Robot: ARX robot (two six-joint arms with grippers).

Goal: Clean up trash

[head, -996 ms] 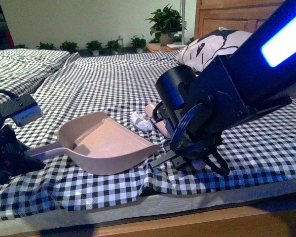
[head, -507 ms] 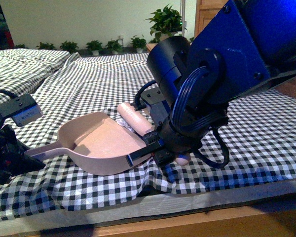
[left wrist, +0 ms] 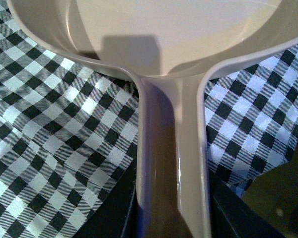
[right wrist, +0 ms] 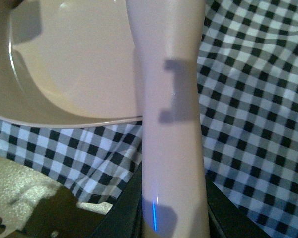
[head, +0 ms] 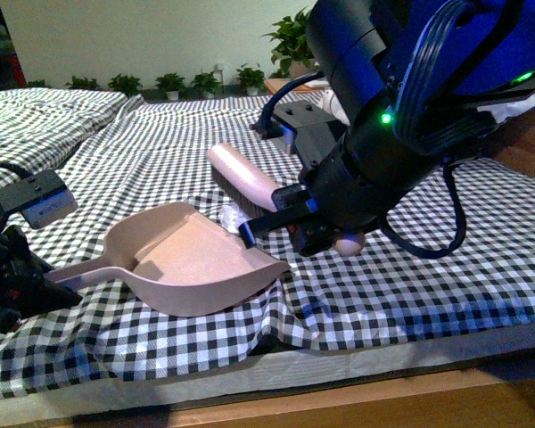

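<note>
Paper wad, mid-frame, is looking light, soft, better swept than pinched; left pincer is clamping dustpan, right pincer seemingly brush

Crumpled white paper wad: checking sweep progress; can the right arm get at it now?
Probably yes: the wad lies beside the right gripper, at the pink plastic dustpan's far rim, nothing between.

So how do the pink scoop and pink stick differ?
The dustpan is a wide, open scoop; the pink stick is a slim, rounded rod. The dustpan rests on the checked cloth; the stick is held tilted above it. Both are pale pink; the left gripper holds the dustpan, the right gripper the stick.
</note>
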